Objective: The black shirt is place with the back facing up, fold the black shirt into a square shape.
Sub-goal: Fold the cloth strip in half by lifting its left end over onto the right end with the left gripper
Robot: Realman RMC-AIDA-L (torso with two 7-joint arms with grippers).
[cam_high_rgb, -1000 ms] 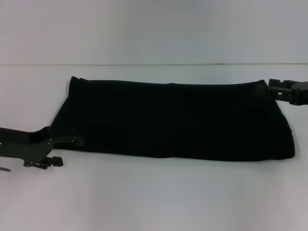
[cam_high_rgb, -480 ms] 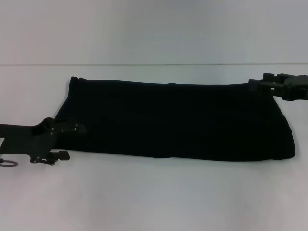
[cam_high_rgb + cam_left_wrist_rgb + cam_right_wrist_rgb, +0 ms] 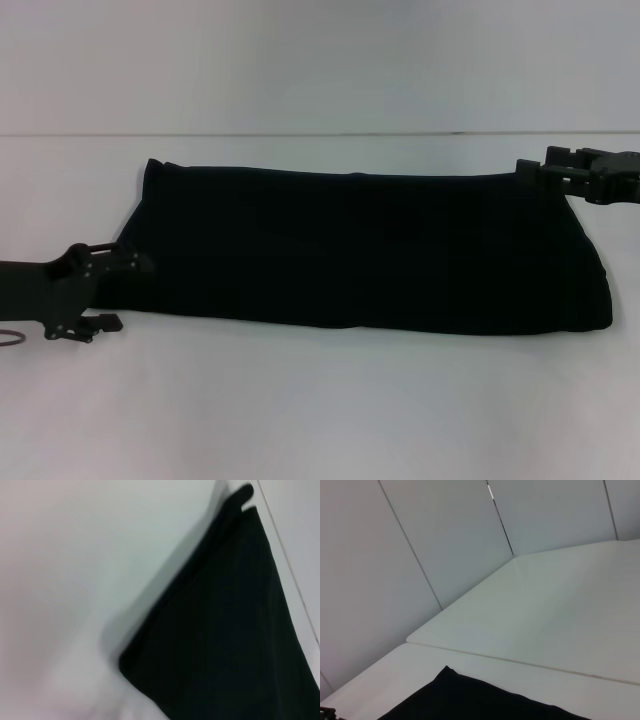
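Left gripper (image 3: 128,265): low at the left edge of the head view, arm reaching in level across the white worktop (image 3: 320,400), tip at the near-left corner of the black shirt (image 3: 360,250); upper finger overlapping the dark cloth edge, lower finger apart and below it on the bare worktop, so spread rather than clenched; whether any cloth is pinched, not discernible. Black shirt: folded into a long flat band, lying across the middle of the worktop from left to right, far edge near the seam in the worktop, right end thicker with stacked layers; no print visible. In the left wrist view, shirt (image 3: 225,630) seen as a dark wedge with one rounded corner close by, flat on the white surface. Right gripper (image 3: 530,172): at the right edge of the head view, arm entering level, tip hovering above the far-right corner of the shirt; finger spread and grasp not discernible. In the right wrist view, only a shirt corner (image 3: 470,697) against worktop and grey wall panels (image 3: 445,540).
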